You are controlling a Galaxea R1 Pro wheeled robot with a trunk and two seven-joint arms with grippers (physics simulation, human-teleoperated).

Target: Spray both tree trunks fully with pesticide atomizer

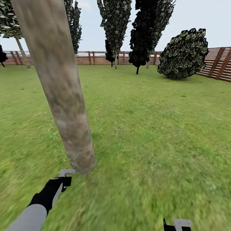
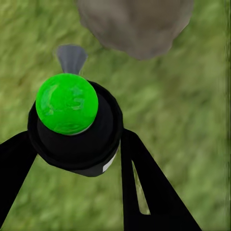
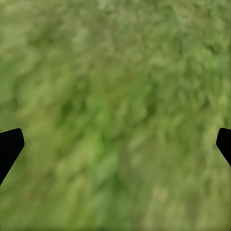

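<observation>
From the head camera, a thick grey-tan tree trunk point(image 1: 59, 86) rises at eleven o'clock from the grass point(image 1: 154, 134), with white spray specks point(image 1: 72, 158) near its foot. The left gripper point(image 1: 65, 179) sits just short of the base; fence point(image 1: 96, 58) and more trees stand at twelve.

At the left wrist, the jaws are clamped on the sprayer point(image 2: 74, 127), green cap up, nozzle toward the trunk.

At the right wrist, the right gripper point(image 3: 115, 144) has its jaws wide apart over grass.

Spraying looks underway; next, I'd say, sweep higher.

A fenced garden: grass lawn point(image 1: 154, 128), slatted wooden fence point(image 1: 218, 62), trees point(image 1: 57, 80) under open sky
</observation>
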